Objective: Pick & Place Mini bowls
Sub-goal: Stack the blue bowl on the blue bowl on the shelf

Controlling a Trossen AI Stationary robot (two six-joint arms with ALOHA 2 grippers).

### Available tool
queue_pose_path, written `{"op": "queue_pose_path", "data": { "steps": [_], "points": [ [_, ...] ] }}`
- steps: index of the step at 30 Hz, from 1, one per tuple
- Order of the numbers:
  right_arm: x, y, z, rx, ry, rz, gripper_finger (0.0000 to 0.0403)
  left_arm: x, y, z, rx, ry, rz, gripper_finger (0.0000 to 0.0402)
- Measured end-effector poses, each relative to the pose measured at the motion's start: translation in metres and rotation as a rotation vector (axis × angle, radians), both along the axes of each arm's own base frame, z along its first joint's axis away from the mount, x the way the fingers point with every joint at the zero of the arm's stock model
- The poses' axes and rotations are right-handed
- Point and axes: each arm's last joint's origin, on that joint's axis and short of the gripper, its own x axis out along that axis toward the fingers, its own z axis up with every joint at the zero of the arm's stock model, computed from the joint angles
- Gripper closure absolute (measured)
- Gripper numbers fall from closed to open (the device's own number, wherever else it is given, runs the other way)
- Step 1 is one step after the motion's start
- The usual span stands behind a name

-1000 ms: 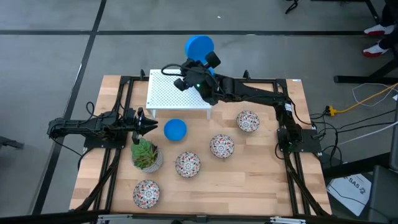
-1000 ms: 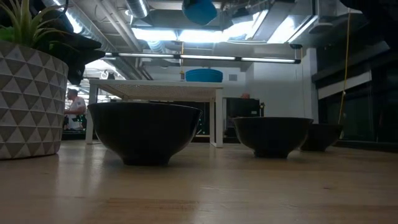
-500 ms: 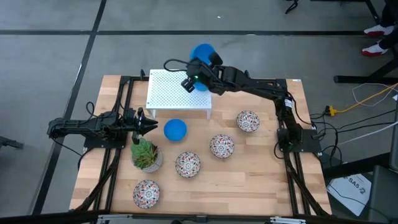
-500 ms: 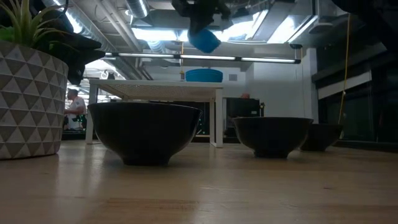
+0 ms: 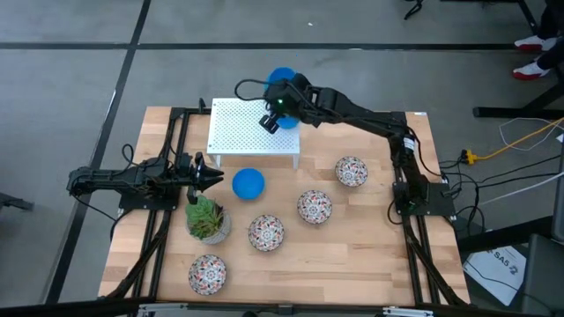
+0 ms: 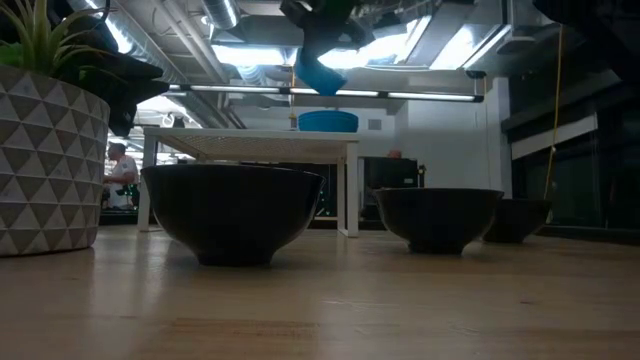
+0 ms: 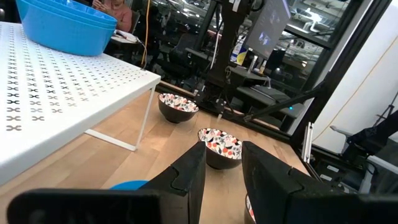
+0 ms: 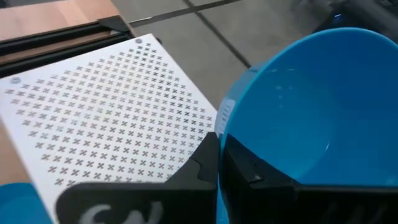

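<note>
Right pincer (image 5: pixel 280 111) is up over the far right corner of the white perforated shelf (image 5: pixel 238 132), fingers pressed together on the rim of a blue bowl (image 5: pixel 281 77). That bowl hangs tilted in the air, mostly past the shelf's far edge; the right wrist view shows its open side (image 8: pixel 298 118) facing the camera, wall pinched between the two fingers. In the low view it hangs above the shelf, not touching it.

A second blue bowl (image 6: pixel 328 121) sits on the shelf top, directly below the held one; the left wrist view shows it (image 7: pixel 65 26) near the shelf's edge.

Left pincer (image 5: pixel 208 177) is held well above the wooden surface (image 5: pixel 370 255), fingers spread, gripping nothing. Just ahead of its tips sits a third blue bowl (image 5: pixel 248 183), close but apart. The potted succulent (image 5: pixel 208 220) stands just beside that pincer, on the near side.

Patterned bowls on the surface, all well below the right pincer:
- one (image 5: pixel 352 171) nearest the right arm's base
- one (image 5: pixel 315 207) mid-surface
- one (image 5: pixel 266 233) next to it, toward the plant
- one (image 5: pixel 207 274) at the near edge, beyond the plant from the left pincer
</note>
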Motion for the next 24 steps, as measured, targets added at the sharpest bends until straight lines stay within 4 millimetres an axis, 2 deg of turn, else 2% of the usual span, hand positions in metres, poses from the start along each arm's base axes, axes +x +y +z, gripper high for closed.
{"op": "queue_pose_path", "data": {
  "steps": [9,17,24],
  "points": [
    [-0.011,-0.012,0.012,0.027,-0.055,0.018,0.0398,0.000,0.000,0.000,0.000,0.000,0.000,0.0302],
    [-0.034,-0.033,0.026,0.074,-0.091,0.021,0.0398,0.000,0.000,0.000,0.000,0.000,0.000,0.0302],
    [-0.042,-0.044,0.023,0.169,-0.086,0.069,0.0398,0.000,0.000,0.000,0.000,0.000,0.000,0.0302]
  ]
}}
